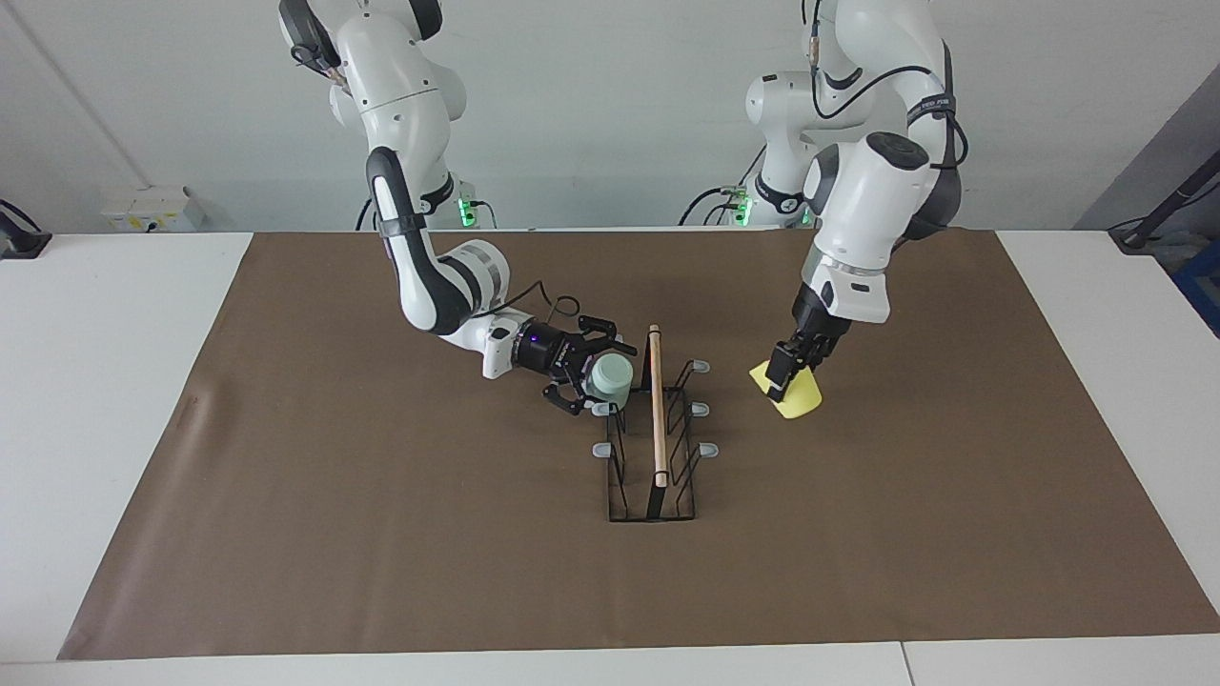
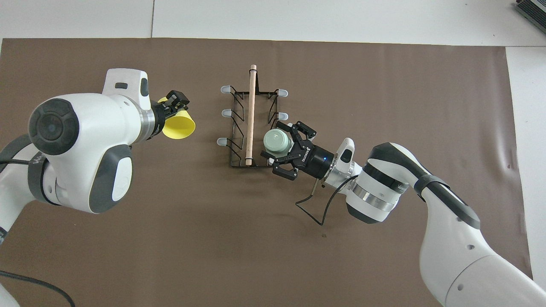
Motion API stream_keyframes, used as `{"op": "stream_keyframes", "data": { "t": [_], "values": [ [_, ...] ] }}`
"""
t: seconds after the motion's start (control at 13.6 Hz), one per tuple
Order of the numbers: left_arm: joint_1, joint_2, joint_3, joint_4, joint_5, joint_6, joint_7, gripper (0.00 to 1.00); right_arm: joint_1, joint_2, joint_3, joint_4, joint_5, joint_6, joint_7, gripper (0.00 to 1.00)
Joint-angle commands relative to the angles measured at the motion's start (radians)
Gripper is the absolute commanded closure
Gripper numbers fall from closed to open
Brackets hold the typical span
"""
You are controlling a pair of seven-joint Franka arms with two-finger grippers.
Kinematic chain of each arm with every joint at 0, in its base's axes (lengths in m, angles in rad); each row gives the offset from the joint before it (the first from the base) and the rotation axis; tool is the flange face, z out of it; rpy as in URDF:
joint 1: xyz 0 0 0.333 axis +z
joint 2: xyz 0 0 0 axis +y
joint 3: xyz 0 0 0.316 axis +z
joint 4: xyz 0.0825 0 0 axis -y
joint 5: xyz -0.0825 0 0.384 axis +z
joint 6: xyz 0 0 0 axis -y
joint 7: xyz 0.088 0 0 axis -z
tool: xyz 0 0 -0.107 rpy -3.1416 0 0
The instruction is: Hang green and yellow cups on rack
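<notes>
Centrally on the brown mat [image 1: 381, 534] of the worktop [image 1: 114, 381] the rack [image 1: 653, 448] is seen, its wooden rod [image 2: 251, 115] lying along the top and grey-tipped prongs jutting from both sides.

The right gripper [image 1: 593, 376] is held low at the rack's side toward the right arm's end, and its jaws are spread wide. Between them the green cup [image 1: 610, 376] is found, mouth down, over the prong nearest the robots on that side. Whether the jaws touch the cup cannot be told, nor how firmly the cup is seated on the prong.

The left gripper [image 1: 783, 378] is held over the mat beside the rack, toward the left arm's end, clear of the prongs there. Its jaws are clenched on the wall of the yellow cup [image 1: 799, 398], which is tilted and carried just under them; in the overhead view the cup's open mouth [image 2: 178, 128] is turned toward the robots.
</notes>
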State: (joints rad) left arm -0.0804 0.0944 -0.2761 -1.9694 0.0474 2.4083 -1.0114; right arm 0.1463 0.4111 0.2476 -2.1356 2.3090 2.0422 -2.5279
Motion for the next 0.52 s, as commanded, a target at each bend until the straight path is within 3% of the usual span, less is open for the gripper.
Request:
{"op": "stream_keyframes", "data": {
  "t": [0.0,0.22,0.44],
  "values": [
    [-0.013,-0.005,-0.050,0.041,0.219,-0.107,-0.218,1.00,-0.028,-0.018,0.001,-0.004,-0.097,0.045,0.023,0.00],
    [-0.044,-0.009,-0.077,0.061,0.371,-0.193,-0.382,1.00,-0.068,-0.081,0.002,-0.010,-0.219,0.145,0.064,0.00],
    [-0.053,-0.009,-0.127,0.063,0.511,-0.218,-0.521,1.00,-0.067,-0.146,0.002,-0.026,-0.260,0.211,0.135,0.00]
  ]
}}
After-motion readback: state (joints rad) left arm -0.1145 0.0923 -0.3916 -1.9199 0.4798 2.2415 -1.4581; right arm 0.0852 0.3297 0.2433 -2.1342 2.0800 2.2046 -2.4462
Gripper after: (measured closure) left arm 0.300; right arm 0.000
